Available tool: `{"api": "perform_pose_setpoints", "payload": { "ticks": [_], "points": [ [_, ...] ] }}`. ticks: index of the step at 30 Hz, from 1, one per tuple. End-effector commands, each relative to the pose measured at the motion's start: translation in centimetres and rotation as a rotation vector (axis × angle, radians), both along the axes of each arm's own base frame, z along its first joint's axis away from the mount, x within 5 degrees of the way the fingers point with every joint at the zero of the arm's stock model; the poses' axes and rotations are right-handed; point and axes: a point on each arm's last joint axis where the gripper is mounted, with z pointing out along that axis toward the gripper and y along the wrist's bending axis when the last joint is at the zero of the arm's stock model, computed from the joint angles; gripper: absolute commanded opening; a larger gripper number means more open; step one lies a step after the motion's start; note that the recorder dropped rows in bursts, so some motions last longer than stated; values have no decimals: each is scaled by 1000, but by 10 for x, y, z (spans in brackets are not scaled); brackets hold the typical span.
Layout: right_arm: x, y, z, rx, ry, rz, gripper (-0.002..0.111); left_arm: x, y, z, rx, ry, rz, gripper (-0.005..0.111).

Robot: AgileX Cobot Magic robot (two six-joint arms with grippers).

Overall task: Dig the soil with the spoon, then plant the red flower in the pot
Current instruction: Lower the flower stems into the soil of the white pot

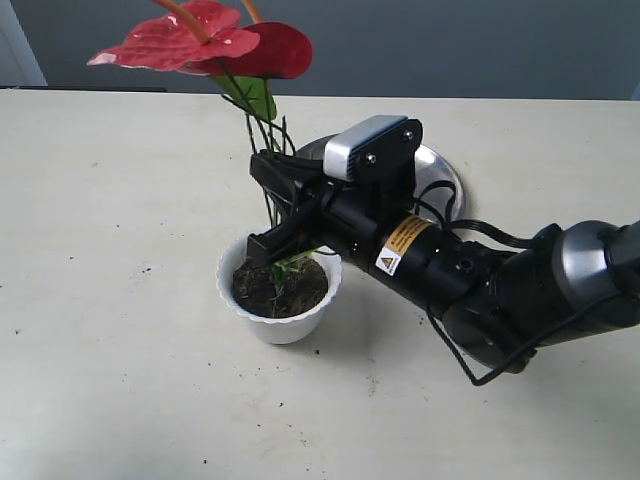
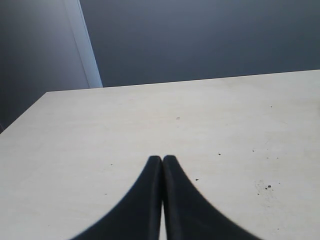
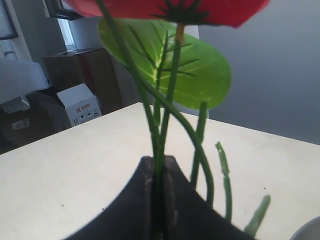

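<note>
Clamping one red flower (image 1: 200, 45) over one pot (image 1: 281, 326): right gripper (image 1: 276, 253); left gripper (image 2: 162, 161) closed, empty.

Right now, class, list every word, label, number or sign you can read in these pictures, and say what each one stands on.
Yellow label on the right arm: a warning triangle shows beside it, but the print is too small to read.
White box in the room behind the table, right wrist view: a red X-shaped mark, and the print under it is too blurred to read.
No other words, numbers or signs can be read.
</note>
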Motion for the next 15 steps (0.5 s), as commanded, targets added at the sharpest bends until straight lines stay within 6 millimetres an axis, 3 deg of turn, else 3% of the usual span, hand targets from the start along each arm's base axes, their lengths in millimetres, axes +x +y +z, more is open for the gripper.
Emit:
{"api": "perform_pose_setpoints", "payload": {
  "ticks": [1,15],
  "points": [
    [-13,-7,-43,-280,177,59,-1,0,-1,2,-11,-11,-7,0],
    [-14,-7,-45,-268,237,54,-1,0,-1,2,-11,-11,-7,0]
  ]
}}
